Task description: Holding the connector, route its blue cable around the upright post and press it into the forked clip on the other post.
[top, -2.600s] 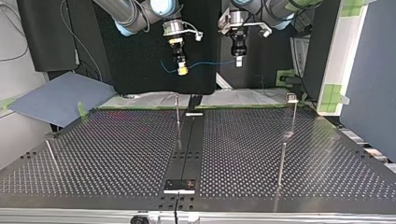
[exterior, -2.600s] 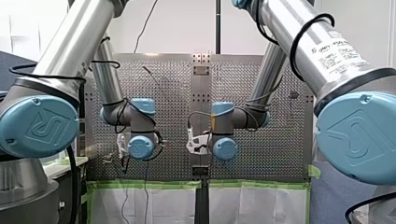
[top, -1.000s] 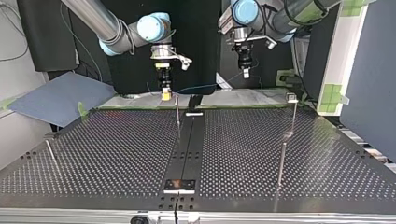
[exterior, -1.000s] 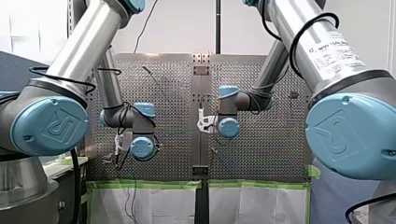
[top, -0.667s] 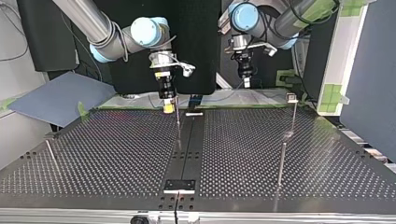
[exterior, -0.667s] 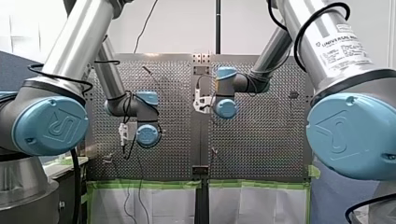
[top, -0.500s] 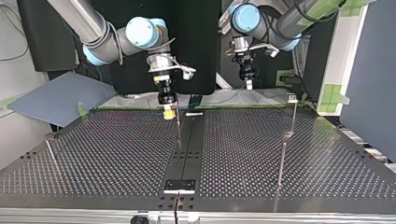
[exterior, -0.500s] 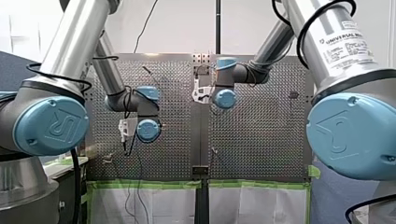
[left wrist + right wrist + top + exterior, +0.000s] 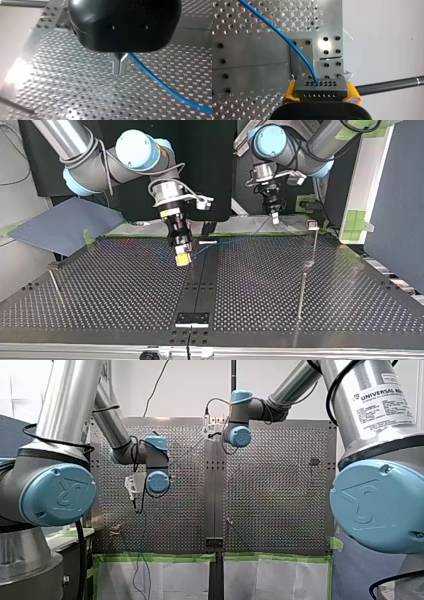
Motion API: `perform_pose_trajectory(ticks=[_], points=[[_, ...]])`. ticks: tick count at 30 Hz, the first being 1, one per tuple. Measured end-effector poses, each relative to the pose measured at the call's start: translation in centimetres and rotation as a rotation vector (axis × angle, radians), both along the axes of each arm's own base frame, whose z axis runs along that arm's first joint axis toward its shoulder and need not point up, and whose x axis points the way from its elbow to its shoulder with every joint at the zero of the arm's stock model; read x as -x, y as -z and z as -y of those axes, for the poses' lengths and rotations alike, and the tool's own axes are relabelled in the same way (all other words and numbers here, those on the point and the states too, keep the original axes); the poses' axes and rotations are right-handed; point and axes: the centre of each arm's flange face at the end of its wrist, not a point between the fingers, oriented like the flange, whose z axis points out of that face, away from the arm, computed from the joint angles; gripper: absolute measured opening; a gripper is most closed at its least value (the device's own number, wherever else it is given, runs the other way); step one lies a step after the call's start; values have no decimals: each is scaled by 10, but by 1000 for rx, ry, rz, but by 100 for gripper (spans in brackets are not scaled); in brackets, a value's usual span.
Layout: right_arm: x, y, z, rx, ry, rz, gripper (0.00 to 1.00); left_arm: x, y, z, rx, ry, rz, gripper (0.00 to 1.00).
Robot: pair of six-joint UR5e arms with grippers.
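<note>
Right gripper [image 9: 182, 259] advanced inward from table [image 9: 325, 290] arm-side edge, pads clamping connector [image 9: 321, 87]; left gripper [image 9: 119, 72] closed, pinching blue cable [image 9: 160, 83]; post wrap apparently starting.

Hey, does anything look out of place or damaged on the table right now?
Nothing stands out. The connector sits squarely in my right end effector, and the blue cable runs unkinked to my left end effector.

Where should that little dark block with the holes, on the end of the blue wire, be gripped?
By its two short ends, coming from the face opposite the wire. The connector is a flat bar, and the blue cable leaves its holed face, so that side should stay free. My right gripper holds it so, yellow pads on each end.
</note>
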Motion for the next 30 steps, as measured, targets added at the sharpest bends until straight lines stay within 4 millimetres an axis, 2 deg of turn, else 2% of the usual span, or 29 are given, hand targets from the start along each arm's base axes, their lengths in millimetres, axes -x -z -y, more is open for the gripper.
perform_pose_trajectory(ticks=[5, 11, 17, 22, 30], points=[[1, 9, -5, -40, -3, -32, 38, -7, -25, -4, 47, -20, 34, 1], [5, 36, -11, -113, -4, -84, 38, -10, -58, -9, 115, -41, 78, 1], [-3, 58, -7, -153, -16, -149, 38, -10, -91, -13, 172, -48, 124, 1], [-10, 51, -5, -157, -28, -169, 38, -9, -117, -18, 214, -61, 169, 3], [-24, 24, -9, -136, -60, -195, 38, -7, -157, -28, 252, -91, 233, 3]])
